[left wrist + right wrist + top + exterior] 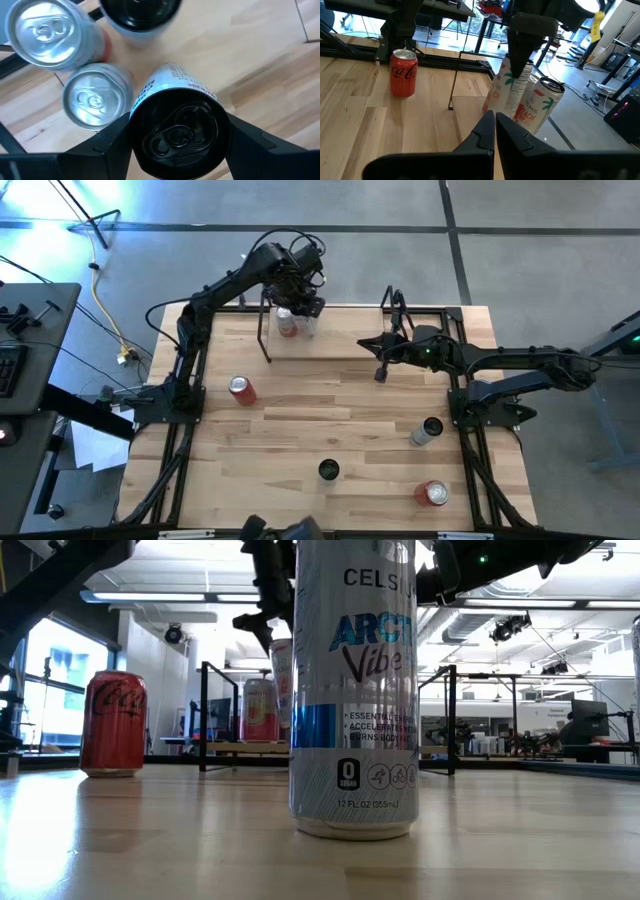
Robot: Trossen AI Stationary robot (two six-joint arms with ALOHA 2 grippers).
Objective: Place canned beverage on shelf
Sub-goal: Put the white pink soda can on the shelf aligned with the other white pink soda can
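A tall white can [352,690] fills the centre of the low view, upright on the worktop [340,420], with a red cola can [113,724] at the left edge. Farther back, in the upper centre of the high view, the left tool [300,305] grasps a black-topped can [179,132] upright over the shelf [320,345], apparently just above the planks, beside three cans [95,97] already standing there. The right tool [381,372], clenched empty, waits at centre right.
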